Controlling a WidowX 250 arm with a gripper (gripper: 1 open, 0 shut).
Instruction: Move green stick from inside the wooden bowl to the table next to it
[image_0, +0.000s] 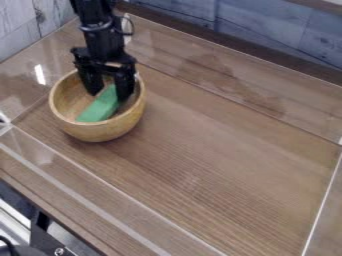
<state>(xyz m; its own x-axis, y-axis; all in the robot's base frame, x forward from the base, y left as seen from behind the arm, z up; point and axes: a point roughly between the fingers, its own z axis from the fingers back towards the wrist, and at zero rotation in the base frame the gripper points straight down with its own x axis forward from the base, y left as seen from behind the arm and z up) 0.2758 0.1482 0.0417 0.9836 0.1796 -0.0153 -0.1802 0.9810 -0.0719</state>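
The green stick (98, 106) lies tilted inside the wooden bowl (94, 126), which sits at the left of the table (214, 150). My black gripper (106, 84) points down over the bowl's far side, its fingers spread on either side of the stick's upper end. The jaws stand open and I see no grip on the stick. The stick's top end is partly hidden behind the fingers.
Low clear plastic walls (160, 205) edge the tabletop at the front, left and right. A grey plank wall runs along the back. Bare wood-grain surface stretches to the right of the bowl.
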